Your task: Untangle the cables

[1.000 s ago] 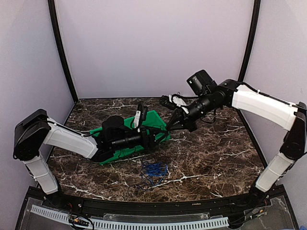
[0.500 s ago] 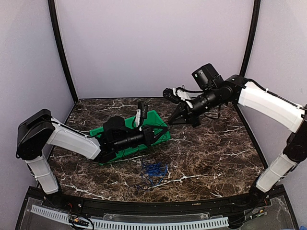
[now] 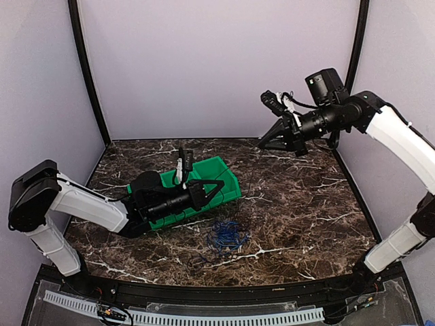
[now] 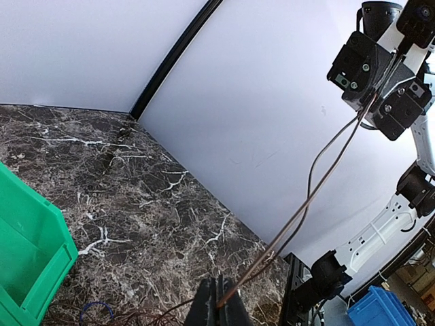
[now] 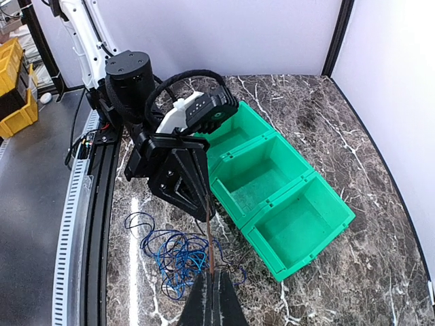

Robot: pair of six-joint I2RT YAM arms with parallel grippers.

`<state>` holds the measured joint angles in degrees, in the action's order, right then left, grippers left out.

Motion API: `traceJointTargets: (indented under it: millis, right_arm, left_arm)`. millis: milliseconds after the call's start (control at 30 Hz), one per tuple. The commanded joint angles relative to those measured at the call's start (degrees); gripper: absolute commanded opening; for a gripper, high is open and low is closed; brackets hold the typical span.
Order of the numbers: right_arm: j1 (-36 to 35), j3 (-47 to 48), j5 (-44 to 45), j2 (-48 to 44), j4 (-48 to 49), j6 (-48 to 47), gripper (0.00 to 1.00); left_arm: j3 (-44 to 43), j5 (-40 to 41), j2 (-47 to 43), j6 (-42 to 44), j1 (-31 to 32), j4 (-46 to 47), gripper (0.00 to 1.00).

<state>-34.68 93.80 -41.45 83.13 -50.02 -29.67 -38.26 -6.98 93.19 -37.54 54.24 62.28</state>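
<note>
Left hand (image 3: 221, 186) and right hand (image 3: 262, 145) both pinch one thin dark cable (image 4: 306, 204), stretched between them over the counter (image 3: 306, 210).

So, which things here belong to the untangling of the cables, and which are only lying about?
Job: thin dark cable stretched between left hand and right hand; blue cable heap on the table.
Lying about: green three-compartment bin, empty; yellow bins and blue bin beyond the table.

No legible text, label, brand, number or sign is found in any of the three views. The green bin (image 3: 228, 183), white arm covers (image 3: 85, 200) and bench (image 3: 306, 204) show no readable marking.
</note>
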Motion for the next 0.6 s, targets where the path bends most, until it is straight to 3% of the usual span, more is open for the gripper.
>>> traceJointTargets:
  millis: [0, 200, 367, 567]
  right_arm:
    - [1.31, -0.99, -2.76, -3.01, 3.90, 0.62, 0.00]
    - [2.73, -3.95, 1.06, -4.90, 5.43, 0.22, 0.00]
    - [2.73, -11.87, -1.45, -5.32, 11.10, 4.05, 0.09]
    - [1.37, -22.09, -5.25, -2.60, 23.66, 10.83, 0.41]
  left_arm:
    - [2.20, 2.73, -1.49, 1.18, -0.58, -5.45, 0.00]
    - [-1.58, 1.70, -8.80, 5.97, -0.59, -16.08, 0.00]
    - [-6.56, 1.63, -15.11, 8.92, -0.52, -25.62, 0.00]
    - [-12.19, 7.92, -19.01, 10.65, -0.54, -36.97, 0.00]
